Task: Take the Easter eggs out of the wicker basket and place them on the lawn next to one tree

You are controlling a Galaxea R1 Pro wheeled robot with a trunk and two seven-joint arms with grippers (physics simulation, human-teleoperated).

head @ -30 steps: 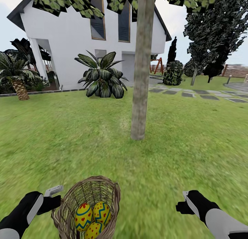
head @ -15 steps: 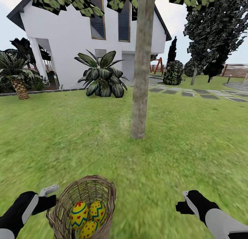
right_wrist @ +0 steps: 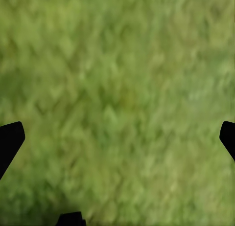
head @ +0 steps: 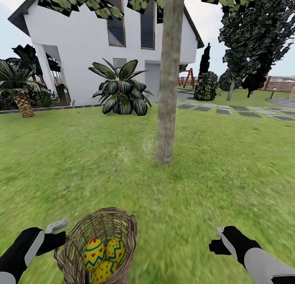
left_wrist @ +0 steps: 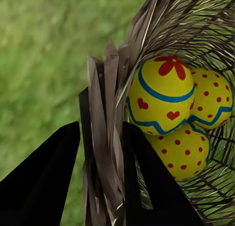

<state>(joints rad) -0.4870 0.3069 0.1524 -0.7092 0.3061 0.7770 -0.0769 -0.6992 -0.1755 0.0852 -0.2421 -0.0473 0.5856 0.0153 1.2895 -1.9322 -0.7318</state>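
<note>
Scene: the garden, open lawn running back to a white house, stepping stones and a slatted fence off to the right. Grass is flat green with yellowish patches. Palm-like plant against the house wall, second palm at far left, dark conifers at right.

The tree: bare grey-brown trunk, near vertical with a slight lean, foot planted in the grass mid-frame, blocky leaves along the top edge.

Wicker basket is at the bottom of the head view, left of centre, well short of the trunk. It's roughly upright, mouth facing up.

All three Easter eggs are inside it, bunched and touching: two side by side, the third below them.

Left gripper is clamped on the basket's rim, one finger outside the wicker wall, one inside.

Right gripper has its fingers spread wide, nothing between them, grass beneath; in the head view it hangs low at right, well apart from the basket.
</note>
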